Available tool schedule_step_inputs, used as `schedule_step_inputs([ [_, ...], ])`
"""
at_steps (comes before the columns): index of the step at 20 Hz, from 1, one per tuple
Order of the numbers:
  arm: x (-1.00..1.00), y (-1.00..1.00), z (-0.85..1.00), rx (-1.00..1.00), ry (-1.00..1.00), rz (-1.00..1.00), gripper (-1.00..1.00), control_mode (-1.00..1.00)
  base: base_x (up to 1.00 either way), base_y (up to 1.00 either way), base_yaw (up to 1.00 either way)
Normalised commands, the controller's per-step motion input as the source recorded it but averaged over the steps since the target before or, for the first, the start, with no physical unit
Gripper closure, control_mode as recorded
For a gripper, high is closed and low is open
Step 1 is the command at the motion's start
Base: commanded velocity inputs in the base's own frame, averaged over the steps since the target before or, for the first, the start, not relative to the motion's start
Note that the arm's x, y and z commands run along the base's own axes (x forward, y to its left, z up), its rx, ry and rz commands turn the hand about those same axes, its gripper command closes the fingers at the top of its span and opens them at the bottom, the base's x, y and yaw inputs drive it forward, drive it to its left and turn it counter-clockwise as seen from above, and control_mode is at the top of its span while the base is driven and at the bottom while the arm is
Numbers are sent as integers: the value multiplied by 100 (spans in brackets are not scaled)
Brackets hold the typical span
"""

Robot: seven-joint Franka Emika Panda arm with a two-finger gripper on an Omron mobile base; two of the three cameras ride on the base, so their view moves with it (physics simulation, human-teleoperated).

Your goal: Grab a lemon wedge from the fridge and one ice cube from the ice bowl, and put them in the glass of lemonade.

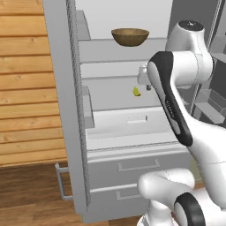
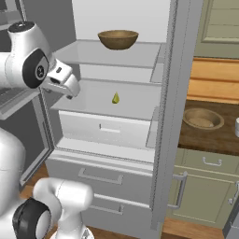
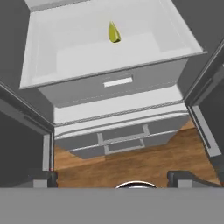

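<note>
The fridge (image 2: 116, 130) stands with its doors swung wide, so that first step looks done. In the right base view the gripper (image 2: 70, 88) hangs at about nine o'clock of the lemon wedge (image 2: 115, 98), near but apart, its jaws spread wide and holding nothing. The wedge sits upright on the middle shelf, with a darker brown bowl (image 2: 118, 39) on the shelf above at twelve o'clock. Further right, at three o'clock, the ice bowl (image 2: 202, 118) waits on the counter with the glass of lemonade (image 2: 237, 127) at the frame's edge. Nothing is grasped yet; both pickups and both drops remain.
</note>
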Motion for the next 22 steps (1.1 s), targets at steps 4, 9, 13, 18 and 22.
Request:
schedule_step_inputs([
  [4, 8, -9, -44, -16, -1, 2, -100, -100, 0, 0, 0],
  [9, 86, -18, -70, -14, 5, 8, -100, -100, 0, 0, 0],
  [13, 99, -28, -58, 0, -10, 16, -100, -100, 0, 0, 0],
  [18, 55, -15, -10, 0, -20, 20, -100, -100, 0, 0, 0],
  [22, 10, -7, -8, -1, -21, 17, -100, -100, 0, 0, 0],
])
